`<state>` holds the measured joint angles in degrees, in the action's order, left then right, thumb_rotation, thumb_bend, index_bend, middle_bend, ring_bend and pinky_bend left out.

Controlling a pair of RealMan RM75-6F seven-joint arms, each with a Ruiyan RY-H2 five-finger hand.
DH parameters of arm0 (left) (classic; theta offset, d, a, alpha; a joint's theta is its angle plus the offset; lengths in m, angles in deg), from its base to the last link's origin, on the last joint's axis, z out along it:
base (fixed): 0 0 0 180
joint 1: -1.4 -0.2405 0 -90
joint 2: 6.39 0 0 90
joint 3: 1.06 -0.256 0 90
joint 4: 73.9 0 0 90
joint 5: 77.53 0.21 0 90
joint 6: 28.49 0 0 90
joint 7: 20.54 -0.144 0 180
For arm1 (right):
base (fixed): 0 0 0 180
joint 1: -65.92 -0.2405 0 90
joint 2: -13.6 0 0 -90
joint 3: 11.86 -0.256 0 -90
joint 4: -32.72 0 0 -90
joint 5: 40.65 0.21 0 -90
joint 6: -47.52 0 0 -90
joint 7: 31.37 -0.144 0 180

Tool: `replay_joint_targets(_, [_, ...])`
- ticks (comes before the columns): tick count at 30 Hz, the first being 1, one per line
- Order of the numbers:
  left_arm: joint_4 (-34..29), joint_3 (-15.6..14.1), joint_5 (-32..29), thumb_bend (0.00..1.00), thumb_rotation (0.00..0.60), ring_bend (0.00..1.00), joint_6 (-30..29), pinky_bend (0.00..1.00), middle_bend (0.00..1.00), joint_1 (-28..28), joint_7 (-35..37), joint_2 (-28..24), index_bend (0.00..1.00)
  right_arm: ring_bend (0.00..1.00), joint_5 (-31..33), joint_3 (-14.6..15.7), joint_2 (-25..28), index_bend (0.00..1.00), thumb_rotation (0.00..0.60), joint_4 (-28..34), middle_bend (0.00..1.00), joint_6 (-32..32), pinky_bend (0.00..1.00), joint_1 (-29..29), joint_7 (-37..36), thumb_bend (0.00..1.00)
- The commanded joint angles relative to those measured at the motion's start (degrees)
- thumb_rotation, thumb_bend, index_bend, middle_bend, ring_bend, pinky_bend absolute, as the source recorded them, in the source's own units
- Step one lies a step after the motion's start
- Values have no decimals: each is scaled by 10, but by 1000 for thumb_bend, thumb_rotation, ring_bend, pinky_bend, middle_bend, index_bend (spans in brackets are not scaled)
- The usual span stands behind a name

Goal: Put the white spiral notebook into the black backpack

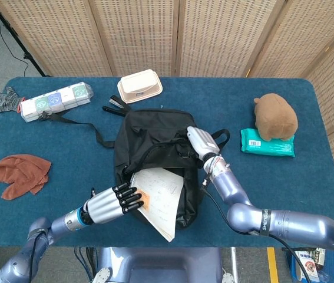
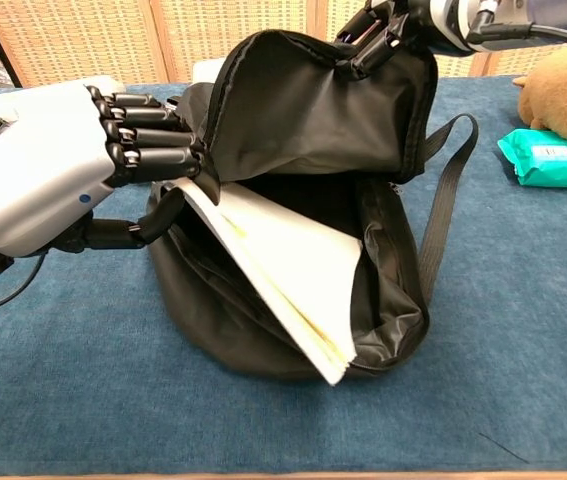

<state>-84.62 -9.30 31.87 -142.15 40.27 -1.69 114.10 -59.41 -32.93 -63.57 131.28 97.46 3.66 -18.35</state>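
**A:** Notebook, the white spiral notebook [image 1: 162, 197], sits half inside the black backpack [image 1: 155, 141], slanted, one corner poking out past the open mouth toward the near table edge.

**B:** And the chest view shows it clearly: pages [image 2: 283, 265] leaning against the bag's lower lip, spiral edge up toward the left hand [image 2: 58, 170].

**A:** That left hand grips the notebook's upper corner, dark fingers [image 1: 128, 197] curled over the cover, thumb underneath.

**B:** The right hand [image 1: 202, 143] is on the backpack itself. It pinches the top flap [image 2: 313, 100] and holds it lifted, so the mouth gapes wide.

**A:** One shoulder strap [image 2: 445, 190] hangs off the backpack's right side down to the blue tablecloth [image 1: 66, 171].

**B:** Around the backpack: a beige lunch box [image 1: 139, 85] just behind it, a row of packaged goods [image 1: 56, 101] behind and to its left, a rust-coloured cloth [image 1: 18, 173] well to its left.

**A:** To the backpack's right, a brown plush toy [image 1: 275, 116] rests on a teal wet-wipes pack [image 1: 267, 143], well apart from the bag.
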Motion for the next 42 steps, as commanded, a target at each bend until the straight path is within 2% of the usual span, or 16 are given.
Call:
replay_joint_targets(1, [-1, 2, -17, 662, 600, 500, 53, 538, 670, -13, -30, -11, 891, 419, 2, 2, 1, 575, 600, 1, 537, 2, 632, 1, 0, 594])
replay_joint_targets(8, [-63, 23, -60, 668, 600, 514, 148, 551, 688, -17, -86, -26, 898, 419, 3, 10, 0, 574, 600, 2, 537, 1, 632, 0, 1, 594])
replay_joint_targets(19, [-158, 38, -80, 669, 600, 514, 220, 551, 688, 5, -182, -43, 898, 419, 4, 16, 8, 575, 600, 26, 537, -11, 632, 6, -10, 594])
replay_joint_targets(24, [-167, 37, -74, 669, 600, 509, 225, 551, 688, 13, -211, -42, 898, 419, 8, 9, 13, 575, 600, 36, 537, -16, 632, 2, -17, 595])
replay_joint_targets(32, [-163, 23, -57, 670, 600, 519, 207, 560, 688, 12, -211, -36, 898, 421, 25, -5, 9, 576, 600, 28, 539, -1, 634, -17, -16, 601])
replay_joint_targets(37, [-158, 12, -47, 670, 600, 517, 225, 560, 688, 19, -213, -34, 898, 422, 42, -9, 5, 577, 600, 27, 539, 8, 634, -26, -13, 601])
replay_joint_targets(42, [-156, 17, -51, 670, 600, 516, 239, 560, 688, 27, -218, -28, 898, 422, 50, -9, 9, 577, 600, 38, 539, 13, 634, -31, -6, 602])
